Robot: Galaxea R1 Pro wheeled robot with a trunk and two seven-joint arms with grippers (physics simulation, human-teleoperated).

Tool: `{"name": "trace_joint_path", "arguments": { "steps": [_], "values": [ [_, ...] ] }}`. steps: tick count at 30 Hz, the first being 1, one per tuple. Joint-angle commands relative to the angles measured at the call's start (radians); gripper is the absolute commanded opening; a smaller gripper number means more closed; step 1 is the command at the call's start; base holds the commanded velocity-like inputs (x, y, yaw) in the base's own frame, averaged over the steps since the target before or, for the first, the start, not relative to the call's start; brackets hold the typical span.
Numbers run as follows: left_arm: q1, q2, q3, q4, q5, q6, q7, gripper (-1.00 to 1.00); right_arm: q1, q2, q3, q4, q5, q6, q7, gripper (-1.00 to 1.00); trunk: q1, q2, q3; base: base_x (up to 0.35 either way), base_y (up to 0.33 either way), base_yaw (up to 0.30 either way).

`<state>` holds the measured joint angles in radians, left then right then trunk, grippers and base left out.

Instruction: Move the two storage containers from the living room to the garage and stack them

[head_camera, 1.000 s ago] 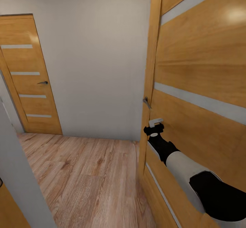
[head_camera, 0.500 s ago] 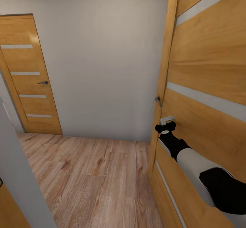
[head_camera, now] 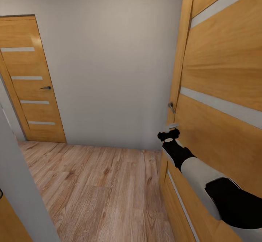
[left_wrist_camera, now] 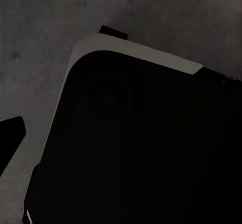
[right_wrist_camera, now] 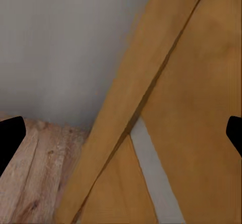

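Right gripper (head_camera: 168, 132) is just clear of the near wooden door (head_camera: 222, 71), just under its handle (head_camera: 171, 107). The wrist view has a dark fingertip at each edge, so the jaws are spread wide and hold nothing. Left gripper: can't tell. No storage containers anywhere here, just a hallway. I'd push near the door's free edge, steady, and keep the base clear. Beyond are plank floor (head_camera: 102, 184), grey wall (head_camera: 109, 60), and a closed far door (head_camera: 31, 82).
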<state>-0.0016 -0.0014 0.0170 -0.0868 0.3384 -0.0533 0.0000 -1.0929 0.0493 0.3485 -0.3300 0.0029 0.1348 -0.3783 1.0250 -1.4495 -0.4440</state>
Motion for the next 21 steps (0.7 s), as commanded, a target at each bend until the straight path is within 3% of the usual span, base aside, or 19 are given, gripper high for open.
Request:
{"name": "trace_joint_path", "arguments": {
  "steps": [1,6,21],
  "values": [
    [0.0,0.0,0.001,-0.001,0.004,-0.002,0.0,1.0,-0.001,0.026,0.007,-0.001,0.001,0.011,-0.005,1.0,0.0,-0.001,-0.001,0.0,0.0,0.0],
    [0.0,0.0,0.0,-0.001,0.004,-0.002,0.0,1.0,-0.001,0.122,0.006,0.0,0.0,0.011,0.002,1.0,0.0,-0.001,-0.001,0.0,0.0,0.0],
    [0.0,-0.002,0.0,-0.001,0.002,-0.002,0.0,1.0,0.01,0.125,0.006,0.074,0.001,0.002,0.035,1.0,0.0,-0.001,-0.001,0.0,0.0,0.0]
  ]
}}
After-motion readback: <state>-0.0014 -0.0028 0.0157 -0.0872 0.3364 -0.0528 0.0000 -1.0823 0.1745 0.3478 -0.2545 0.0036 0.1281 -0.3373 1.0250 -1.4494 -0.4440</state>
